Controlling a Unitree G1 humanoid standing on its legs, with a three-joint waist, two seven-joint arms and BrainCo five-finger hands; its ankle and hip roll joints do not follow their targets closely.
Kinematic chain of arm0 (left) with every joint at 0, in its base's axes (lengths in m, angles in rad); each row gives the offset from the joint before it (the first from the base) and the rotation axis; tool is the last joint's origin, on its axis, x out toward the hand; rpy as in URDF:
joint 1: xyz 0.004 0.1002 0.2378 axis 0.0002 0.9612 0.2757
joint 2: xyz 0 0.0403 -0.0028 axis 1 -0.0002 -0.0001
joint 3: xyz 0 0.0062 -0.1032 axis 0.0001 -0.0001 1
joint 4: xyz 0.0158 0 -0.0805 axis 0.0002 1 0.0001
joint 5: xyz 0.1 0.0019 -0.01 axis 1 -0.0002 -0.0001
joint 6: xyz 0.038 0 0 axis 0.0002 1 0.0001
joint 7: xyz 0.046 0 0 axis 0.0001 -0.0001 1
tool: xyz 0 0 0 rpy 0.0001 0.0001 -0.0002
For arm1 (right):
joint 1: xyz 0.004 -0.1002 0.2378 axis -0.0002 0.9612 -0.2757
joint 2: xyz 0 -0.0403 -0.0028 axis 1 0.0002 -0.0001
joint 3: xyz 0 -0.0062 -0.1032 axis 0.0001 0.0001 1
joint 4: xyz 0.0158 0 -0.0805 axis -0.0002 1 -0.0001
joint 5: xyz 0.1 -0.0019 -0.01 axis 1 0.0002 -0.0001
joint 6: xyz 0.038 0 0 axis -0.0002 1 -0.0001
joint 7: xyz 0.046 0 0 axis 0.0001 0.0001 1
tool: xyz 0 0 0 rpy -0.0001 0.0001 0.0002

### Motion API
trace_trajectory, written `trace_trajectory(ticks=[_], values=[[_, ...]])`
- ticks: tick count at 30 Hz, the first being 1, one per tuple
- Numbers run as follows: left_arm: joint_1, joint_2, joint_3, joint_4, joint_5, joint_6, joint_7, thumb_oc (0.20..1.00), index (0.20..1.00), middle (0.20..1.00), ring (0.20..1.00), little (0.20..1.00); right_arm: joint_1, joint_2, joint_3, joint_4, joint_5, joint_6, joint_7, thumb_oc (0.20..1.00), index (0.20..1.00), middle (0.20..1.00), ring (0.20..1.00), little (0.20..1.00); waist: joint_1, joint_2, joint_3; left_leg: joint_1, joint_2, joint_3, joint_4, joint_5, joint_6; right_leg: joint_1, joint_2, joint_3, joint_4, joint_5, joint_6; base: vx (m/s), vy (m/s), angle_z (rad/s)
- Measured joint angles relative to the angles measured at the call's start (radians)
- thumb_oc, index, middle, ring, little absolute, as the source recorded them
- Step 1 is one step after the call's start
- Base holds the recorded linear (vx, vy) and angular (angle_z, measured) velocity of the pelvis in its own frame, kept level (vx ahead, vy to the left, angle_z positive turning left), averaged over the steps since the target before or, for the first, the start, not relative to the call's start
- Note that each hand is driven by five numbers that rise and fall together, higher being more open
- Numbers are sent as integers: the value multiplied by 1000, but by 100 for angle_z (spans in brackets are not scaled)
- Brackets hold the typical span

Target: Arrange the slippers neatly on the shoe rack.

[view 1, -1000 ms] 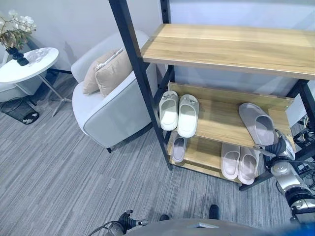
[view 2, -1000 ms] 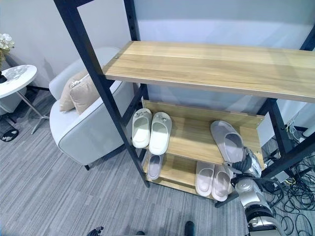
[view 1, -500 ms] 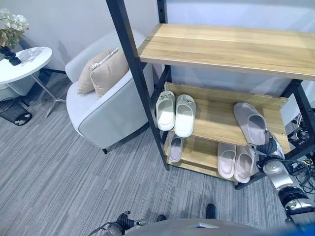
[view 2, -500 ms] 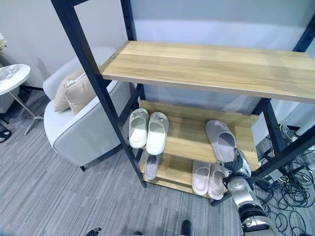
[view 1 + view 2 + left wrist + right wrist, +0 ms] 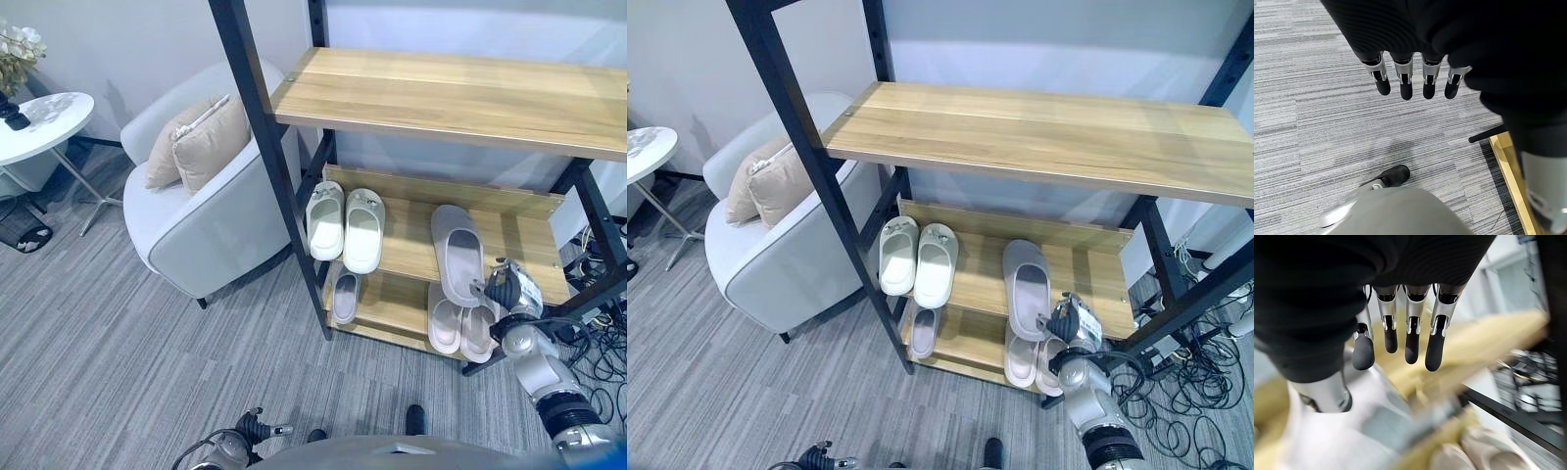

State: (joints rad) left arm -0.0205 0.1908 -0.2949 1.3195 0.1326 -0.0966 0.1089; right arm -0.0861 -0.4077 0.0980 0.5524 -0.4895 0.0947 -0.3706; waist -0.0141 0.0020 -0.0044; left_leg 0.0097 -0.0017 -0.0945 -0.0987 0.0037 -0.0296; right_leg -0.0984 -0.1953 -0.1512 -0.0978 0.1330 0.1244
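Grey slipper (image 5: 458, 253) (middle shelf) touches right hand (image 5: 502, 290), fingers extended.

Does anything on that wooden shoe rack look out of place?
Yes. The single grey slipper on the middle shelf has no partner beside it, unlike the white pair, and its heel overhangs the front edge by the robot's right hand. A small lone grey slipper sits on the bottom shelf.
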Motion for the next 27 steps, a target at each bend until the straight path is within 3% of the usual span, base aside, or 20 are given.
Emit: trace_trajectory(ticks=[1, 2, 3, 4, 6, 8, 10, 12, 16, 18, 20, 27], values=[[1, 1, 0, 0, 0, -1, 0, 1000, 1000, 1000, 1000, 1000, 9, 1, 9, 6, 1, -7, -8, 1000, 1000, 1000, 1000, 1000, 0, -1, 0, 1, 0, 0, 0, 0, 0, 0, 0, 0, 0, 0, 0, 17, 5, -3], [6, 7, 3, 3, 0, -3, 0, 1000, 1000, 1000, 1000, 1000, -17, 0, 33, 133, 15, -62, -38, 1000, 1000, 1000, 1000, 1000, 2, -7, -3, 5, 2, 2, 0, -3, -1, 4, 0, 0, 0, -1, 0, 43, 7, -4], [7, 13, -2, 9, 1, -3, 1, 1000, 1000, 1000, 1000, 1000, -75, -2, 32, 235, 32, -76, -45, 1000, 1000, 1000, 1000, 1000, 2, -12, -10, 7, 2, 2, 0, -5, 0, 6, -4, 1, 0, -3, -1, 56, 4, -2], [2, 25, -20, 23, 11, -3, 0, 1000, 1000, 1000, 1000, 1000, -216, -3, 33, 478, 87, -97, -60, 1000, 1000, 1000, 1000, 1000, 9, -24, -16, 7, 1, 1, 0, -6, 0, 7, -6, 0, 0, -2, 0, 57, 4, 3], [4, 43, -30, 37, 14, -9, 7, 1000, 1000, 1000, 1000, 1000, -352, -44, 116, 719, 173, -100, -53, 1000, 1000, 1000, 1000, 1000, 45, -40, -28, 4, -1, -3, 0, -15, 0, 7, -8, -4, 0, -7, 1, 16, 4, 9], [21, 49, -38, 46, 6, -5, 14, 1000, 1000, 1000, 1000, 1000, -304, -74, 162, 625, 225, -83, -21, 1000, 1000, 1000, 1000, 1000, 56, -53, -36, -14, -3, -16, 0, -9, 2, -2, -12, -19, 0, -10, -3, -13, 12, 15], [49, 43, -37, 59, 6, -3, 20, 1000, 1000, 1000, 1000, 1000, -300, -99, 132, 472, 256, -75, -1, 1000, 1000, 1000, 1000, 1000, 24, -35, -22, -29, -10, -16, 1, 0, 7, -18, -18, -19, 0, -4, -3, 5, 3, 5], [46, 36, -40, 59, 6, -5, 21, 1000, 1000, 1000, 1000, 1000, -302, -130, 122, 441, 321, -82, 19, 1000, 1000, 1000, 1000, 1000, 21, -14, -8, -30, -11, -15, 0, -1, 6, -18, -15, -19, 0, -4, -2, 0, 0, 0], [22, 13, -17, 52, 2, -4, 20, 1000, 1000, 1000, 1000, 1000, -201, -101, 86, 320, 357, -117, -18, 1000, 1000, 1000, 1000, 1000, 2, 10, 10, -37, -8, -14, 0, -1, 5, -27, -16, -18, 0, -6, -4, 19, 6, 0], [13, 13, -17, 48, -4, -3, 20, 1000, 1000, 1000, 1000, 1000, -226, -69, 48, 395, 343, -177, -87, 1000, 1000, 1000, 1000, 1000, 1, 9, 8, -40, -3, -20, 0, 0, 2, -26, -11, -25, 0, -5, -4, 25, 9, 5], [3, 17, -18, 45, -5, -7, 20, 1000, 1000, 1000, 1000, 1000, -249, -74, 75, 426, 361, -160, -53, 1000, 1000, 1000, 1000, 1000, 5, -7, 2, -40, -2, -21, 0, 1, 1, -26, -11, -26, 0, -4, -5, 9, 6, 2], [8, 8, -14, 46, -5, -7, 21, 1000, 1000, 1000, 1000, 1000, -239, -71, 93, 330, 358, -144, -34, 1000, 1000, 1000, 1000, 1000, 8, 9, 3, -39, 1, -22, 0, 3, 0, -25, -7, -26, 0, -3, -7, 0, 0, 0]])
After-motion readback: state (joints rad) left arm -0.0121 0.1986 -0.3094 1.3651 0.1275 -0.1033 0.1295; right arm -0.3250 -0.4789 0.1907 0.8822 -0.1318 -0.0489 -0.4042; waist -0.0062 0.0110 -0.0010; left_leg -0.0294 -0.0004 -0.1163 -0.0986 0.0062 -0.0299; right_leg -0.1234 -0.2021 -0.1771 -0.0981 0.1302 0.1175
